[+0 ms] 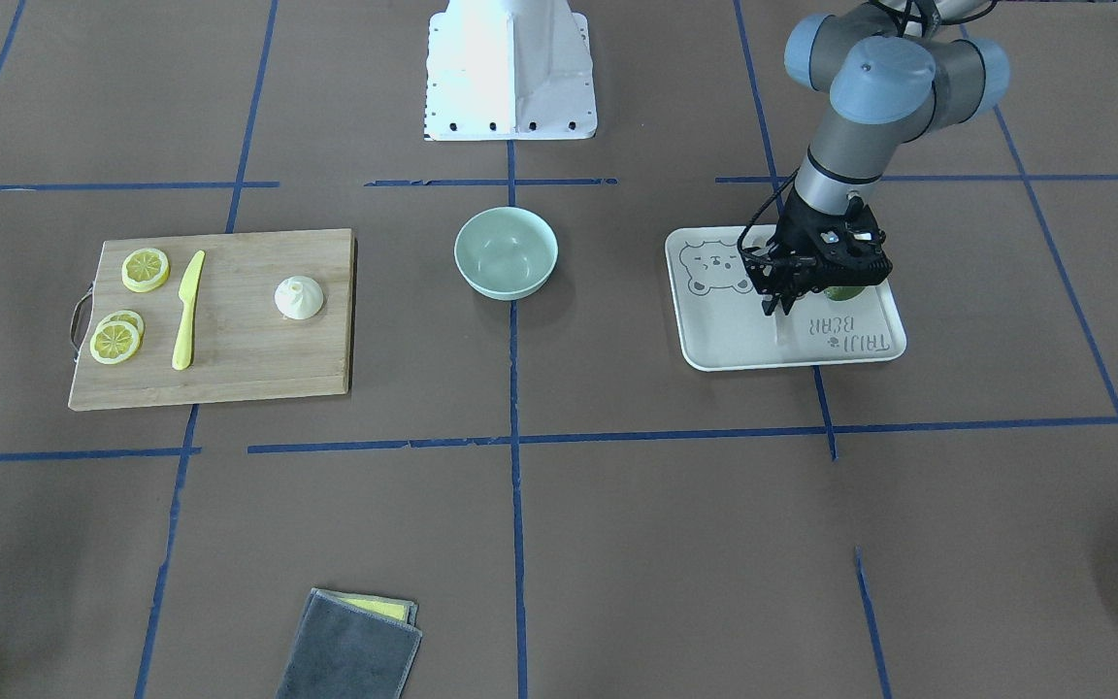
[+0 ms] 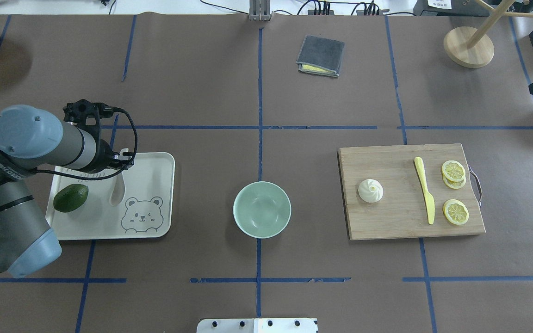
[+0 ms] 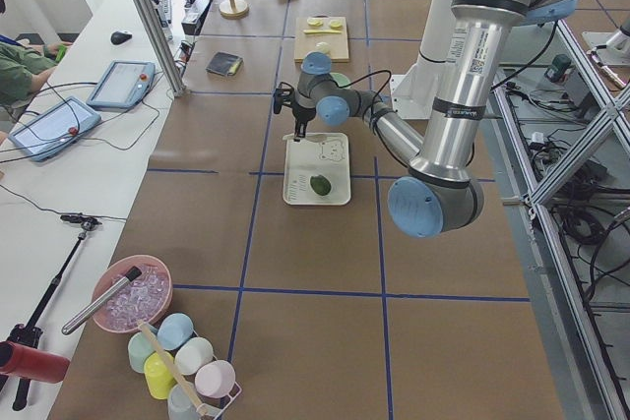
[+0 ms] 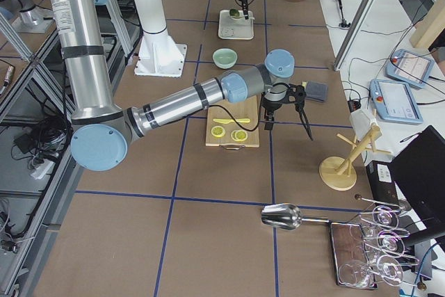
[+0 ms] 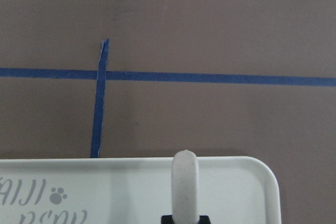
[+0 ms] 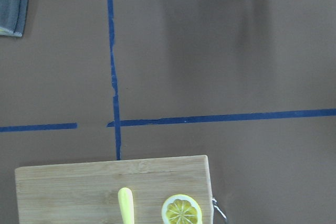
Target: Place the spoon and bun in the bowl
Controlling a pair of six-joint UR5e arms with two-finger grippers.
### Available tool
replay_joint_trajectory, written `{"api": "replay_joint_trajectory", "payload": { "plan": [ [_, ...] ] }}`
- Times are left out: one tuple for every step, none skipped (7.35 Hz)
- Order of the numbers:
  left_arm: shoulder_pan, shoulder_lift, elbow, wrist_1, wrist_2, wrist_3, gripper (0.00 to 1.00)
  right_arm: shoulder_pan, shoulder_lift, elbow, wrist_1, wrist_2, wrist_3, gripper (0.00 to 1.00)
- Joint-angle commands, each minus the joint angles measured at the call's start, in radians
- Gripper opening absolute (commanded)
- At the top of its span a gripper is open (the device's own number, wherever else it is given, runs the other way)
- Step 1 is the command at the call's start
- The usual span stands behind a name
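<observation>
The off-white spoon (image 2: pixel 117 192) is held above the white bear tray (image 2: pixel 155 185) at the left, scoop toward the robot. My left gripper (image 2: pixel 123 162) is over its handle end. In the left wrist view the handle (image 5: pixel 185 182) sits tightly between the fingertips, so the gripper is shut on the spoon. The white bun (image 2: pixel 370 190) sits on the wooden cutting board (image 2: pixel 400 222) at the right. The empty mint-green bowl (image 2: pixel 262 209) stands in the middle. My right gripper (image 4: pixel 267 122) shows best in the exterior right view, above the board's far edge. It is open.
A dark green avocado (image 2: pixel 70 198) lies on the tray. A yellow knife (image 2: pixel 424 189) and lemon slices (image 2: pixel 455 212) lie on the board. A folded grey cloth (image 2: pixel 320 56) and a wooden stand (image 2: pixel 468 46) are at the far side.
</observation>
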Motion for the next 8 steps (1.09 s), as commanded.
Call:
{"api": "replay_joint_trajectory", "payload": {
  "plan": [
    [-0.007,-0.111,0.02,-0.008,-0.005,-0.211,0.0,-0.133,0.036,-0.001,0.118,-0.057,0.212,1.0],
    [-0.004,-0.15,0.041,-0.023,-0.005,-0.28,0.0,-0.212,0.031,-0.001,0.204,-0.141,0.328,1.0],
    [-0.002,-0.189,0.081,-0.046,-0.005,-0.331,0.0,-0.28,0.019,0.001,0.275,-0.203,0.413,1.0],
    [-0.002,-0.201,0.106,-0.092,-0.005,-0.352,0.0,-0.331,0.016,0.004,0.324,-0.242,0.464,1.0],
    [-0.001,-0.204,0.121,-0.143,-0.005,-0.401,0.0,-0.392,0.016,0.007,0.337,-0.295,0.506,1.0],
    [0.001,-0.231,0.152,-0.178,-0.005,-0.459,0.0,-0.469,0.017,0.019,0.337,-0.372,0.547,1.0],
    [0.017,-0.256,0.167,-0.18,-0.005,-0.483,0.0,-0.545,0.02,0.024,0.337,-0.441,0.588,1.0],
    [0.022,-0.257,0.166,-0.182,-0.005,-0.5,0.0,-0.593,0.025,0.033,0.337,-0.484,0.609,1.0]
  ]
}}
